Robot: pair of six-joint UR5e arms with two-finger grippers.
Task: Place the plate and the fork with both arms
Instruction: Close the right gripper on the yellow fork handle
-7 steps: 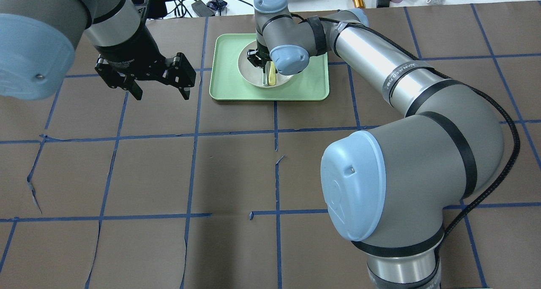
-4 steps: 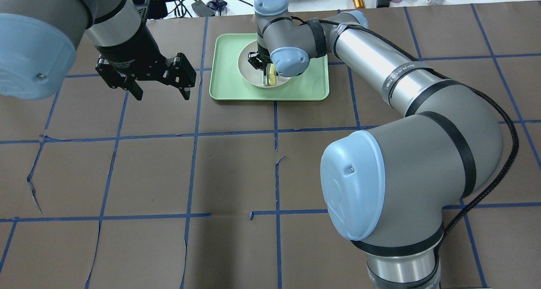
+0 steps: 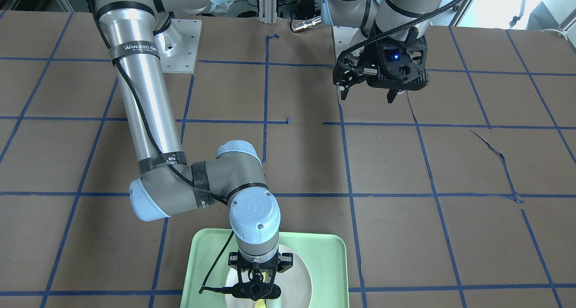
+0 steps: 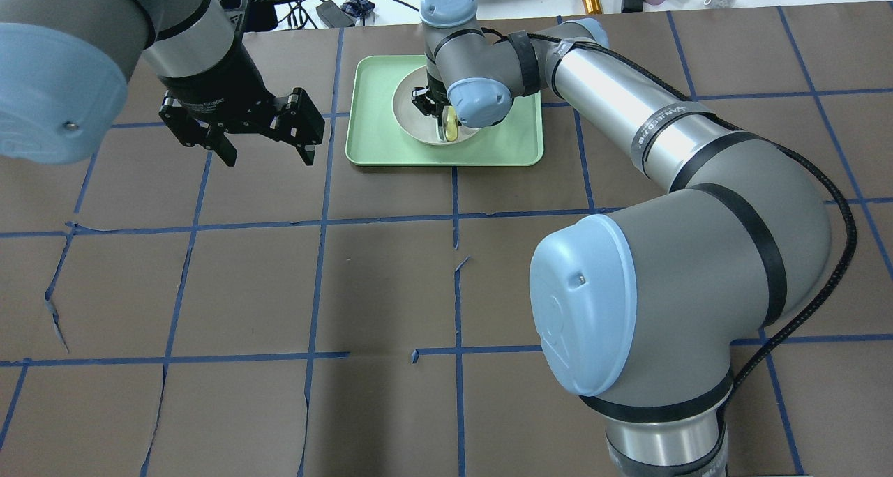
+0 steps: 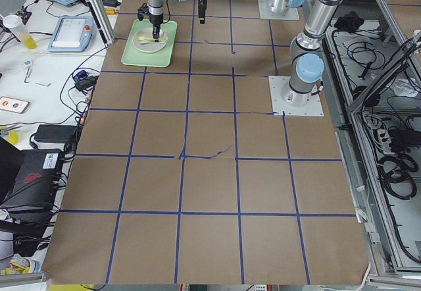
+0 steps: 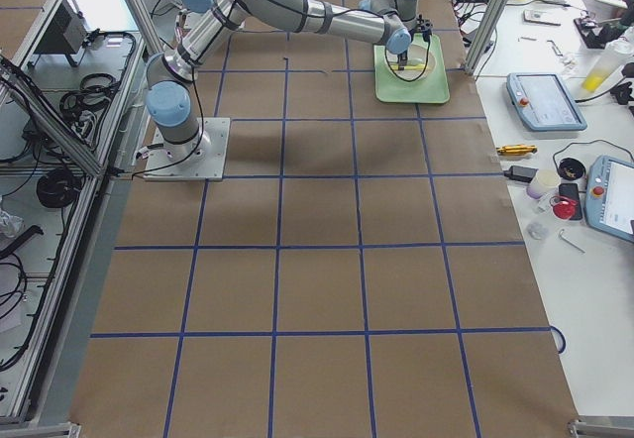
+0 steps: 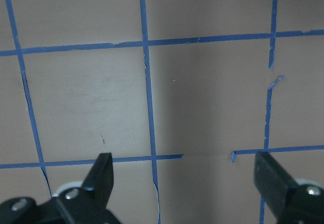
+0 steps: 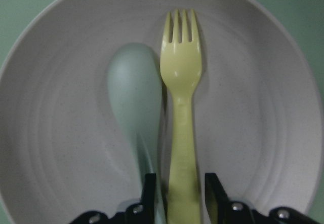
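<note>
The off-white plate (image 4: 411, 118) sits on the light-green tray (image 4: 516, 142) at the far middle of the table. The pale-yellow fork (image 8: 181, 82) lies flat in the plate (image 8: 263, 107), close beside a grey-green spoon (image 8: 134, 97). My right gripper (image 8: 181, 183) is low over the plate, its fingers set narrowly either side of the fork's handle with thin gaps showing. In the overhead view the wrist hides most of the fork (image 4: 451, 123). My left gripper (image 4: 267, 157) hangs wide open and empty above the table, left of the tray.
The brown table cover carries a blue tape grid with small tears (image 7: 268, 97). Cables, a pendant and small items lie beyond the far edge (image 4: 335, 10). The right forearm (image 4: 628, 107) stretches across the table's right half. The tray also shows in the front-facing view (image 3: 328, 263).
My right wrist has sunk slightly over the plate, so less of the fork shows in the overhead view. The left arm has barely moved.
</note>
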